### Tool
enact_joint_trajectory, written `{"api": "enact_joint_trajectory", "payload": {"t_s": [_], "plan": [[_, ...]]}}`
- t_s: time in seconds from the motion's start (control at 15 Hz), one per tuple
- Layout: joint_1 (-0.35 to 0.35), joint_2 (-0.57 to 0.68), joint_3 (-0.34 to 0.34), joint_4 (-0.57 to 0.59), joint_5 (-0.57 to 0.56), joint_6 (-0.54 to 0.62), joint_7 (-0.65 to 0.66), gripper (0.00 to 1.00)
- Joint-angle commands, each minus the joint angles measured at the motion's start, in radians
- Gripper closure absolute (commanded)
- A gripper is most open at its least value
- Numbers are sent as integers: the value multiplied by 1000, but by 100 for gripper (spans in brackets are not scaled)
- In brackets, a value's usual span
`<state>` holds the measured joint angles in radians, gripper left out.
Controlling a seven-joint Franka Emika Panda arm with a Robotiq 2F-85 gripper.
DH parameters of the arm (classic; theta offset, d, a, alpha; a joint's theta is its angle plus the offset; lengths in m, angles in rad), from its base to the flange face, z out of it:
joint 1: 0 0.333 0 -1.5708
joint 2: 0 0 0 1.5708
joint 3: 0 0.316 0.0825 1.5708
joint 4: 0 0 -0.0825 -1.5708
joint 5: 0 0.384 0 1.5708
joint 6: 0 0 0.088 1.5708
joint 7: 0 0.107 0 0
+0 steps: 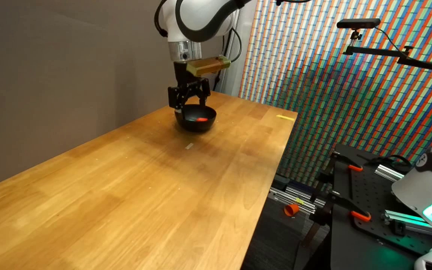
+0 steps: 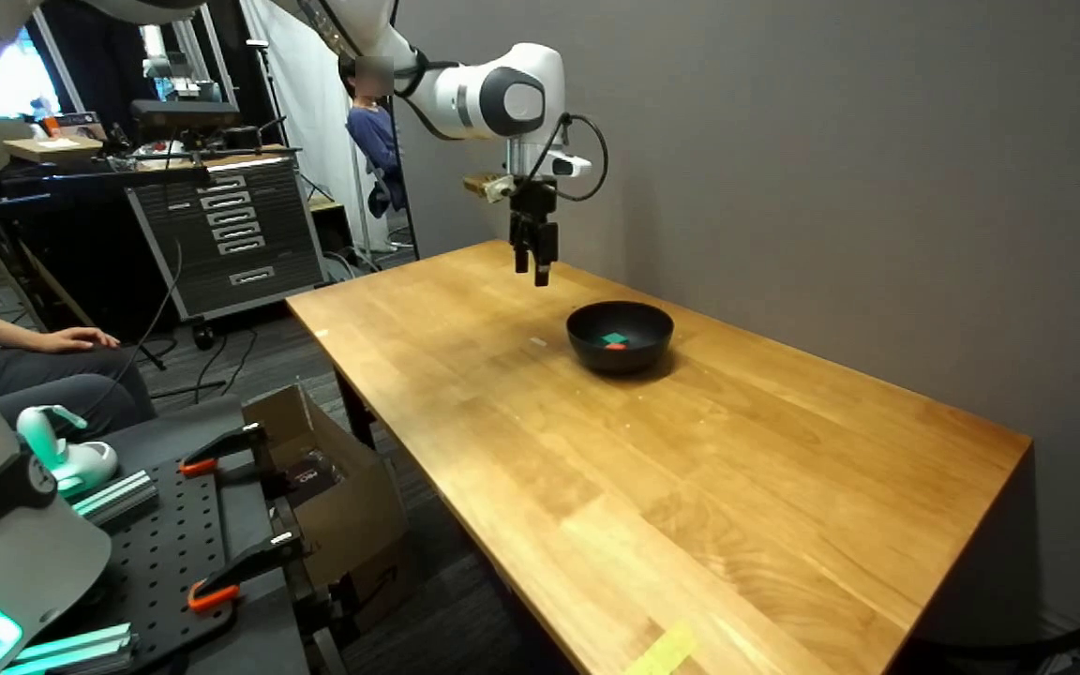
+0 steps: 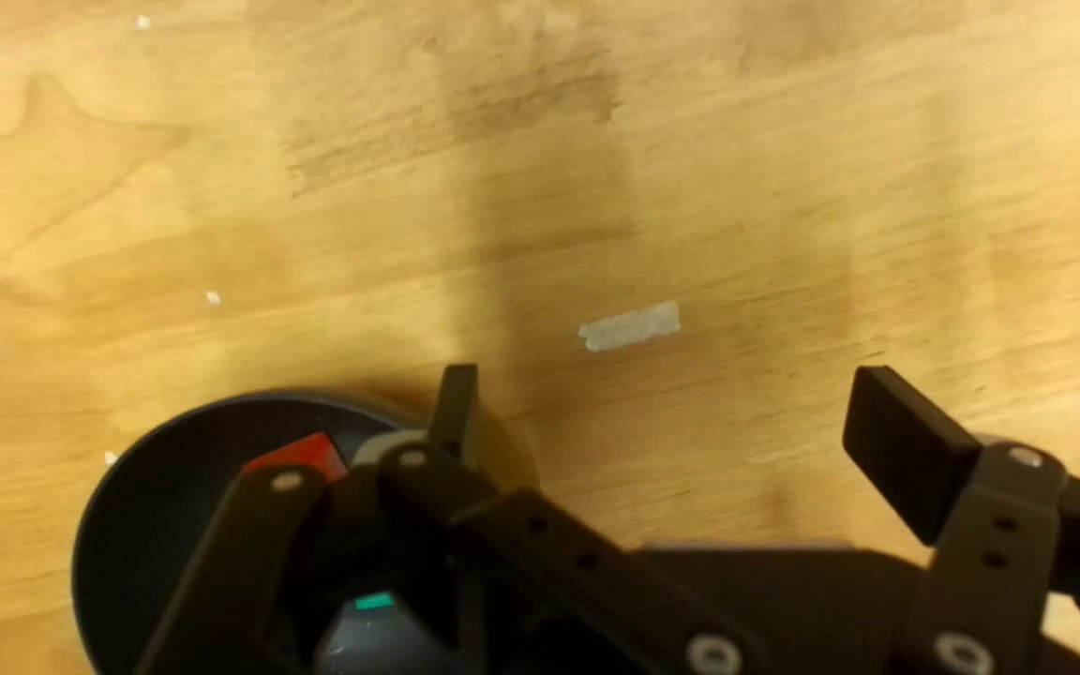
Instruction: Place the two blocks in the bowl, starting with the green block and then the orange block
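I see the green block [image 2: 614, 338] and the orange block [image 3: 311, 451] both inside the bowl [image 2: 617, 362] on the surface [image 2: 540, 431]. In an exterior view, my end effector [image 2: 532, 273] hangs left of the bowl, spread wide and holding nothing. Both placements look done; probably only withdrawing is left.

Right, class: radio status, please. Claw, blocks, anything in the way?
Claw open, holding nothing. Green block and orange-red block inside black bowl. Claw partly hides black bowl in wrist view.

The robot's base [image 1: 426, 187] reads "FRA" or "MIKA", depending on the exterior view.
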<state>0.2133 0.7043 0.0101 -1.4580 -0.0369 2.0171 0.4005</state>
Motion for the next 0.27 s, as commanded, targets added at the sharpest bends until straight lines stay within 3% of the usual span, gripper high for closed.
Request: {"api": "enact_joint_trajectory", "payload": {"t_s": [0.0,0.2], "plan": [[-6,-37,8,-32,25,-18,-19,0],[-8,-61,10,-53,28,-24,-23,0]]}}
